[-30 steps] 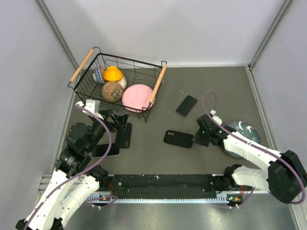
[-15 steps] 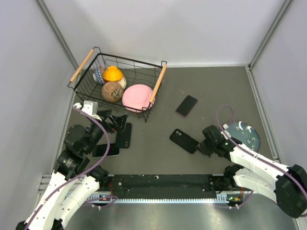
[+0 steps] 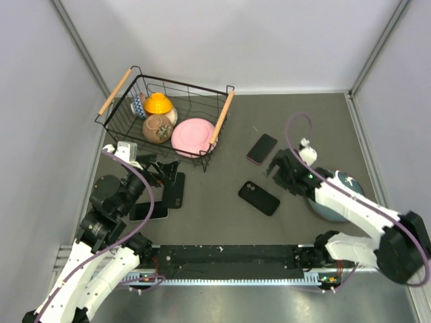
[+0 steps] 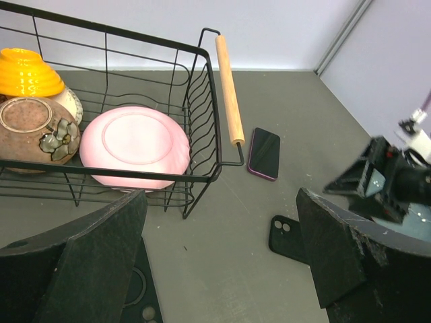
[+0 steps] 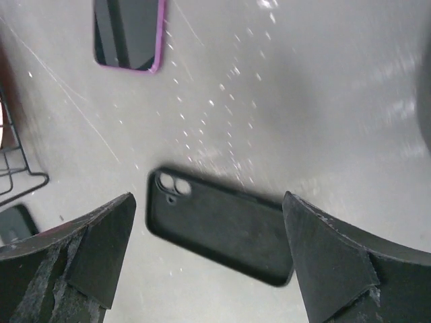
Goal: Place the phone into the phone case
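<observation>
Now the right gripper [image 5: 207,197] is lifting off the phone case [image 3: 259,198], having nudged it diagonal; its jaws are gaping wide, holding nothing; the phone [image 3: 261,149] is lying just beyond, untouched, so pickup is likely coming next; the left gripper [image 4: 221,195] is idling open, empty.
</observation>
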`<action>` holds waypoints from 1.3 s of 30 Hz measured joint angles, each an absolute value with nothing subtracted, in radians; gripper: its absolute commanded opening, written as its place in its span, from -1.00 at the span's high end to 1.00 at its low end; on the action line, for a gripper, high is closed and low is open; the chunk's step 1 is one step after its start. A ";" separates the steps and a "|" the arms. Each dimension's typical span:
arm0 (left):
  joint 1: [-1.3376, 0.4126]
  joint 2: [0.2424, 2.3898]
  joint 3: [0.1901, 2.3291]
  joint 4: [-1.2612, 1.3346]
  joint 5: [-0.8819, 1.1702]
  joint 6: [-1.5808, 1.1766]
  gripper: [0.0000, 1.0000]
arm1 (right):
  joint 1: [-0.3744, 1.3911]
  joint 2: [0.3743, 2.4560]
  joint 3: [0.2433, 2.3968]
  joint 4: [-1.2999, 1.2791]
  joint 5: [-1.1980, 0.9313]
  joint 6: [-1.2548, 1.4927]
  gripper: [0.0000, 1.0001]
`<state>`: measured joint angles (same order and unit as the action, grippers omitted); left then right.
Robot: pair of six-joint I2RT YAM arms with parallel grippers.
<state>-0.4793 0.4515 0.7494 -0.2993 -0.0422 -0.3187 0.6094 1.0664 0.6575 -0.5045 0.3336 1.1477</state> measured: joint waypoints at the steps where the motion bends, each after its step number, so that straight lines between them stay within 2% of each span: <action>1: -0.479 0.451 0.749 -0.299 -0.042 -0.319 -0.96 | 0.606 1.124 0.716 -0.501 0.355 1.100 -0.83; 7: -0.479 0.451 0.749 -0.299 -0.038 -0.319 -0.95 | 0.530 1.380 0.993 -0.505 0.413 0.981 -0.95; 12: -0.479 0.445 0.748 -0.299 -0.031 -0.319 -0.96 | 0.484 1.613 1.196 -0.513 0.451 0.958 -0.95; 17: -0.479 0.435 0.744 -0.298 -0.030 -0.319 -0.96 | 0.464 1.814 1.377 -0.524 0.458 0.907 -0.85; 18: -0.479 0.435 0.744 -0.297 -0.030 -0.319 -0.96 | 0.456 1.860 1.425 -0.525 0.460 0.872 -0.80; 21: -0.479 0.435 0.742 -0.297 -0.020 -0.320 -0.95 | 0.437 1.950 1.538 -0.517 0.457 0.759 -0.28; 22: -0.479 0.435 0.742 -0.297 -0.019 -0.321 -0.95 | 0.430 1.974 1.567 -0.508 0.451 0.719 0.04; 25: -0.479 0.435 0.742 -0.296 -0.015 -0.324 -0.95 | 0.408 2.021 1.627 -0.482 0.384 0.618 0.44; 27: -0.479 0.435 0.742 -0.296 -0.015 -0.324 -0.95 | 0.383 2.038 1.632 -0.437 0.296 0.582 0.56; 28: -0.479 0.435 0.742 -0.296 -0.015 -0.324 -0.96 | 0.367 2.044 1.629 -0.418 0.251 0.569 0.68; 33: -0.479 0.435 0.742 -0.294 -0.015 -0.324 -0.95 | 0.276 2.054 1.554 -0.273 0.044 0.583 0.93; 39: -0.479 0.435 0.742 -0.292 -0.015 -0.327 -0.96 | 0.209 2.113 1.526 -0.137 -0.146 0.613 0.94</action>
<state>-0.4793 0.4351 0.7418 -0.2924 -0.0154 -0.3275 0.2092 2.1128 1.5261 -0.1368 -0.1455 0.6132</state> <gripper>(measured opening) 0.976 0.032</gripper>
